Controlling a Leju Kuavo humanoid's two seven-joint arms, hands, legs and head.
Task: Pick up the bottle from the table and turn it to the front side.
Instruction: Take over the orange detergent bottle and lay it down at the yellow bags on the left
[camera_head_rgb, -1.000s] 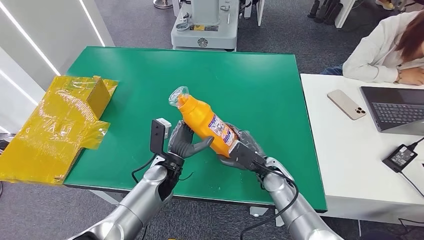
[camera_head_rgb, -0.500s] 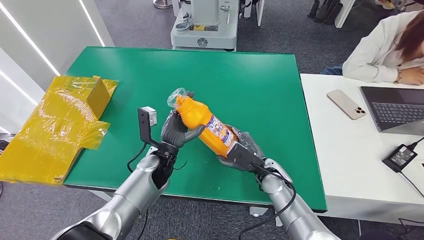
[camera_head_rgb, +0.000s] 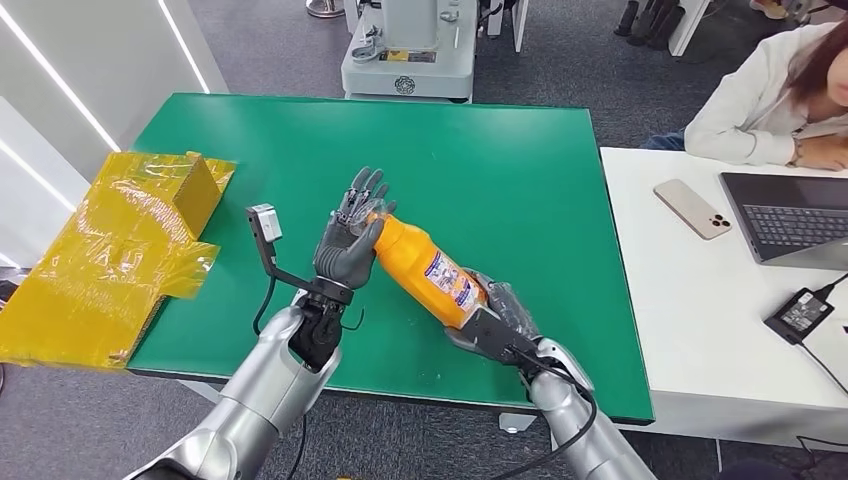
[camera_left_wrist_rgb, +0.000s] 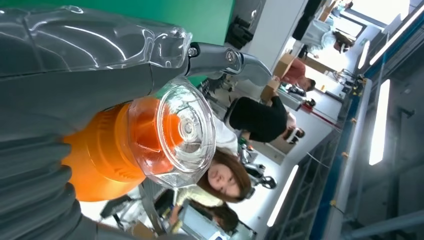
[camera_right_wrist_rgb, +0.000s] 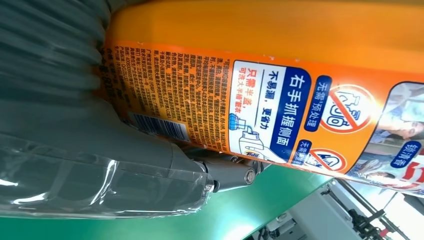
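The orange detergent bottle (camera_head_rgb: 428, 266) is already off the green table (camera_head_rgb: 520, 170), lying tilted in the air at the centre of the head view, so the pick-up looks done. The right hand (camera_head_rgb: 495, 322) grips its base end, lower right of centre, fingers wrapped round the labelled body. In the right wrist view the label (camera_right_wrist_rgb: 280, 112) facing that camera carries a barcode and dense small print (the back panel, by the look of it).

The left hand (camera_head_rgb: 350, 235) is at the neck end, fingers spread upward with the palm against the shoulder of the bottle. In the left wrist view the clear cap (camera_left_wrist_rgb: 182, 132) pokes out past the thumb, but whether this hand truly clasps the neck or merely steadies it, I cannot tell.

What remains, as I judge it, is the turn itself: rolling the bottle about its long axis until the front label faces forward.
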